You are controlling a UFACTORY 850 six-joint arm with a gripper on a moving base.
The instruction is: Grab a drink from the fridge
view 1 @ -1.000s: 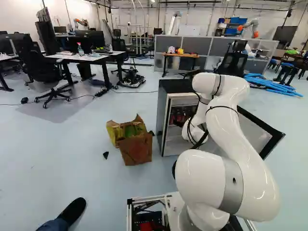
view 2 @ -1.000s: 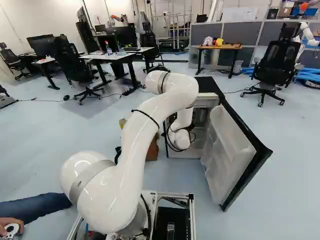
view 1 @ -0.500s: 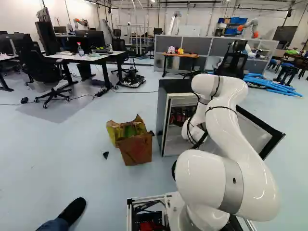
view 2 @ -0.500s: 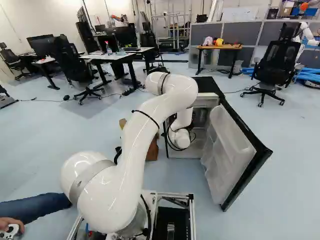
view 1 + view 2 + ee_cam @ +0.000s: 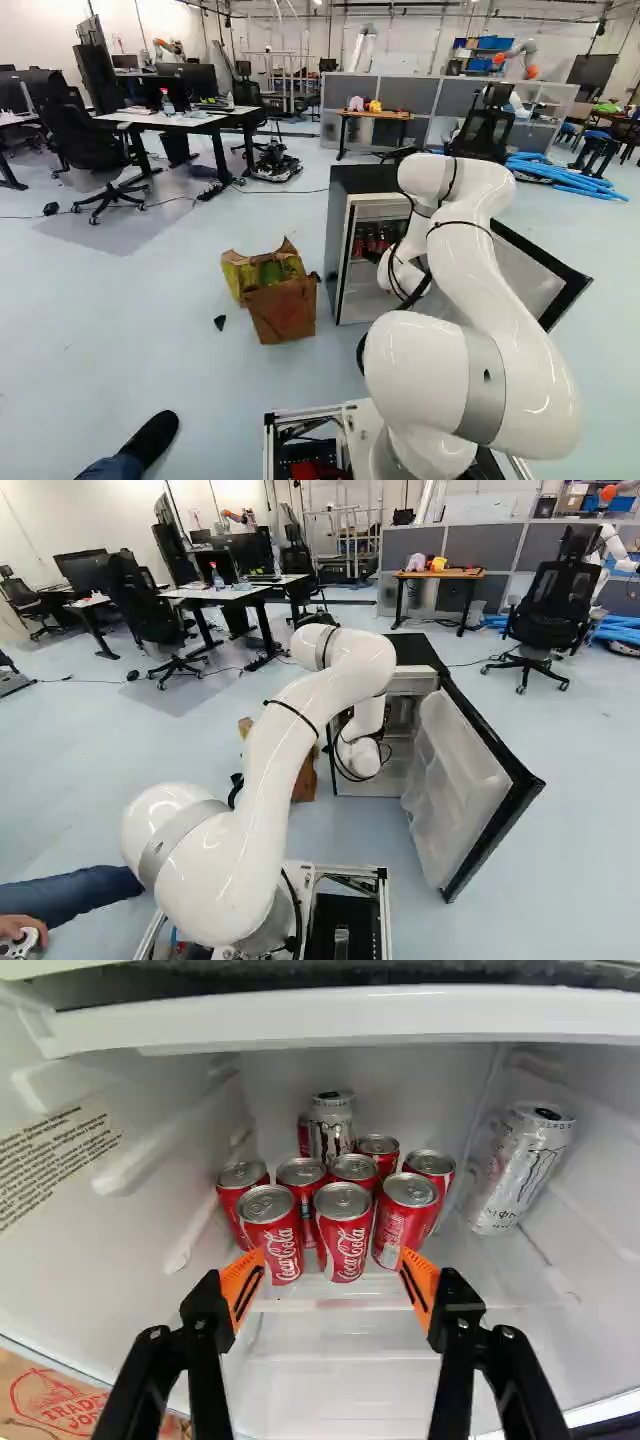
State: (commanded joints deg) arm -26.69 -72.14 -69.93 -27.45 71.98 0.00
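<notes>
The gripper (image 5: 333, 1268) stands open inside the fridge, its orange pads apart, level with the front row of red cola cans. The middle front can (image 5: 342, 1235) lies ahead between the fingertips; whether anything touches it I cannot tell. One fingertip is close to the front can on one side (image 5: 272, 1235), the other close to the front can on the other side (image 5: 404, 1222). More red cans and a white can (image 5: 331, 1128) stand behind; another white can (image 5: 522, 1168) is off to one side. In the base views the arm's wrist hides the gripper; the fridge (image 5: 345, 250) stands open.
The fridge door (image 5: 465, 790) is swung wide beside the arm. A shelf edge (image 5: 350, 1018) runs above the cans. Paper bags (image 5: 283, 308) stand beside the fridge. A person's foot (image 5: 152, 438) is near the base. Another robot (image 5: 515, 57) is at the back.
The arm has sunk very slightly. In the left base view the red cans inside the fridge show more plainly. The base has not moved.
</notes>
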